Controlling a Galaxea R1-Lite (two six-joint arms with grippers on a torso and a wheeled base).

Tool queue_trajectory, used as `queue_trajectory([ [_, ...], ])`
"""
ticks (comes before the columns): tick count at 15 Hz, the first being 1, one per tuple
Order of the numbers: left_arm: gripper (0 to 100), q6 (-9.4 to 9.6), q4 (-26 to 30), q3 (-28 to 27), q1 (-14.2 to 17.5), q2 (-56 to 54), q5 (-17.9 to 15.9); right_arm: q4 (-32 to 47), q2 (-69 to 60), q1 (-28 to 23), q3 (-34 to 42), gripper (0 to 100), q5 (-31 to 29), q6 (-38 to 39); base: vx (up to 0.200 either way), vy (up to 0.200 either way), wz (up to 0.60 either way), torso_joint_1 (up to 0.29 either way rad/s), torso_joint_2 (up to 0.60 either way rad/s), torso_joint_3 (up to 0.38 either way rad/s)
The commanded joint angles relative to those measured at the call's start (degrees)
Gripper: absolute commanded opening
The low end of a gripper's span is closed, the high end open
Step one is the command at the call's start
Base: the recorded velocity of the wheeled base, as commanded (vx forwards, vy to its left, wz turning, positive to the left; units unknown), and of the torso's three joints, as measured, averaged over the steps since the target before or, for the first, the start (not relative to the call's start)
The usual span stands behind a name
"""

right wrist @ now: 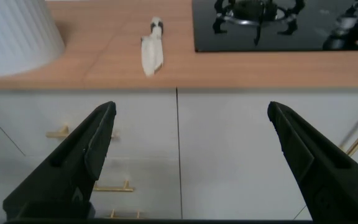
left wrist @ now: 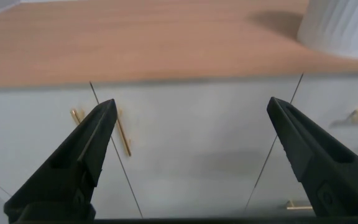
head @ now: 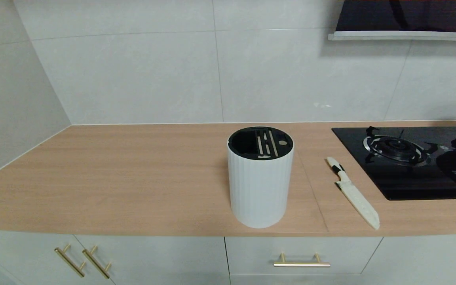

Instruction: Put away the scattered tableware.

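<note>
Plainly, knife (head: 351, 192) lies beside slotted holder (head: 259, 190); left tool (left wrist: 190, 106), right tool (right wrist: 190, 107) spread wide.

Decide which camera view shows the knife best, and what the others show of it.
The head view: the knife lies whole, handle to tip, on the counter between the white holder and the hob. The right wrist view sees it end-on, foreshortened. The left wrist view faces the holder's base and cabinet doors.

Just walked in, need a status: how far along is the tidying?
Done: nothing; the knife lies flat on the counter, between holder and hob. In hand: nothing; left gripper and right gripper hang open before the cabinets. Left: pick up the knife and slot it into the holder.
</note>
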Motion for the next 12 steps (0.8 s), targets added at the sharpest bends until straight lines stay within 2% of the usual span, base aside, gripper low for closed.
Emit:
queue_trajectory([
  [1,100,-0.01,0.0,0.0,0.0,0.1,0.0,0.0,0.1,0.0,0.0,100,0.0,0.0,0.0,0.0,0.0,0.251,-0.55,-0.305],
  [8,100,-0.01,0.0,0.0,0.0,0.1,0.0,0.0,0.1,0.0,-0.1,100,0.0,0.1,0.0,0.0,0.0,0.271,-0.58,-0.306],
  [12,100,-0.01,0.0,0.0,0.0,0.1,0.0,0.0,0.1,0.0,0.0,100,0.0,0.0,0.0,0.0,0.0,0.217,-0.43,-0.231],
])
